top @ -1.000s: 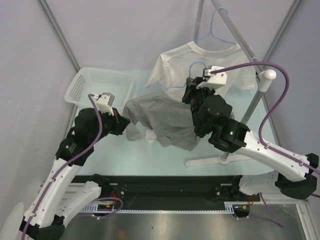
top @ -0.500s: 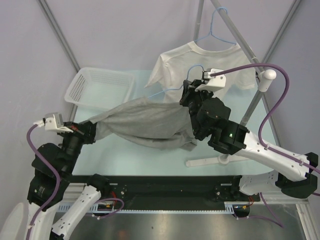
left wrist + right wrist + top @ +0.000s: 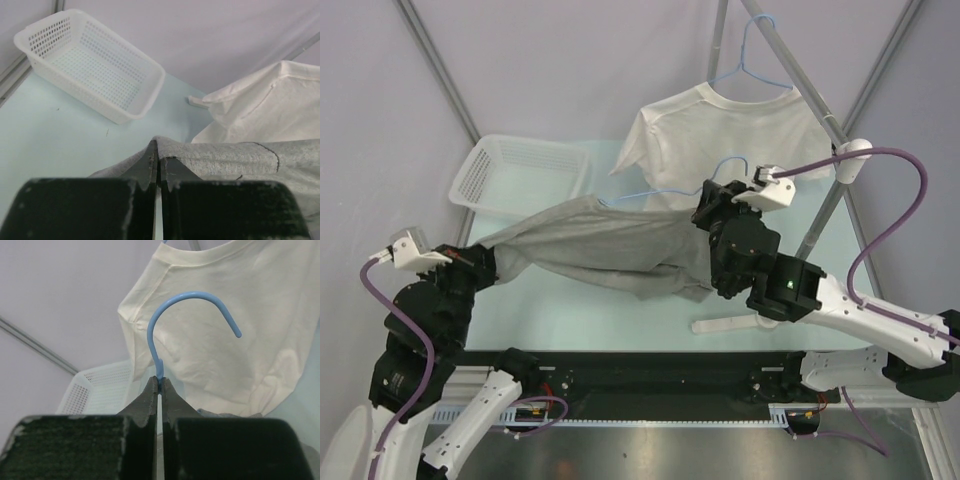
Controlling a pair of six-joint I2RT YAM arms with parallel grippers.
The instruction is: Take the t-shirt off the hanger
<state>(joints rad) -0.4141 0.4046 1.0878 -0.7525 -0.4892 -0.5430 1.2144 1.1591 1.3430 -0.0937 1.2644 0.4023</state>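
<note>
A grey t-shirt (image 3: 610, 245) is stretched taut between my two grippers above the table. My left gripper (image 3: 480, 262) is shut on its left edge; in the left wrist view the fingertips (image 3: 159, 156) pinch a fold of the grey cloth (image 3: 240, 160). My right gripper (image 3: 708, 203) is shut on the neck of a blue wire hanger (image 3: 731, 163), whose arm (image 3: 635, 195) sticks out of the shirt's upper edge. In the right wrist view the jaws (image 3: 160, 384) clamp the wire just under its hook (image 3: 185, 297). How much of the hanger is still inside the shirt is hidden.
A white t-shirt (image 3: 730, 135) hangs on a second blue hanger (image 3: 750, 65) from the metal rack behind my right arm. The rack's pole (image 3: 825, 215) and foot (image 3: 745, 322) stand at the right. A white mesh basket (image 3: 520, 175) sits at the back left.
My left gripper has pulled the grey shirt's edge from the table's middle out to the near left, stretching it flat. My right gripper has shifted slightly right with the hanger.
</note>
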